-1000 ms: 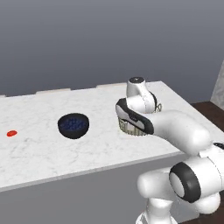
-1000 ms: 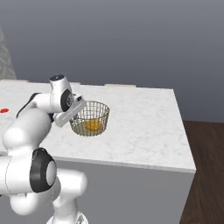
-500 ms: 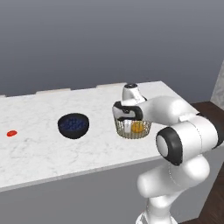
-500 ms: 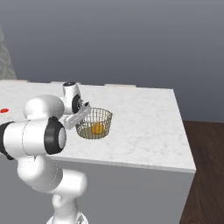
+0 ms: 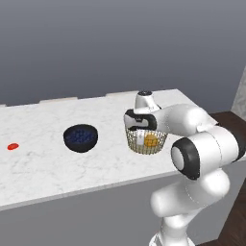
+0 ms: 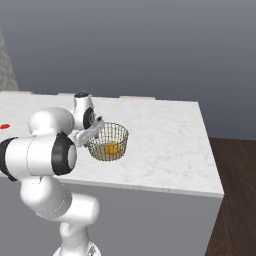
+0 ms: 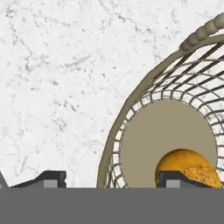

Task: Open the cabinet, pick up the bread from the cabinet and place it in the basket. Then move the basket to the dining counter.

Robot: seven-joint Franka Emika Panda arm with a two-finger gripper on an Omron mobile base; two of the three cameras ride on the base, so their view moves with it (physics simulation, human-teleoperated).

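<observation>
- Marble, white with grey veins, made up the dining counter (image 5: 43, 168) in the left base view, and the basket (image 5: 145, 141) stood on it near the front edge with the bread (image 5: 151, 140) inside. The gripper (image 5: 139, 135) hung at the basket's left rim, one tip apparently inside the wire wall. A dark blue bowl (image 5: 80, 138) sat well apart to the left, and a small red spot (image 5: 13, 146) lay farther left.
- From the right base view, the basket (image 6: 108, 142) rested flat and upright on the counter (image 6: 165, 150), well in from its right end, which suggests it had been put where the task wants it. The bread (image 6: 111, 148) lay on the basket floor. The gripper (image 6: 92, 134) reached in from the left at rim height.
- In the hand view, looking straight down, the two dark fingertips (image 7: 43, 179) stood wide apart with the basket's rim (image 7: 131, 109) passing between them, neither tip pressing on the wire; the pincer looked open and held nothing. One tip stood over bare marble (image 7: 52, 78), the other just in front of the bread (image 7: 188, 168), so the jaws straddled the wall, probably the grip used for carrying.
</observation>
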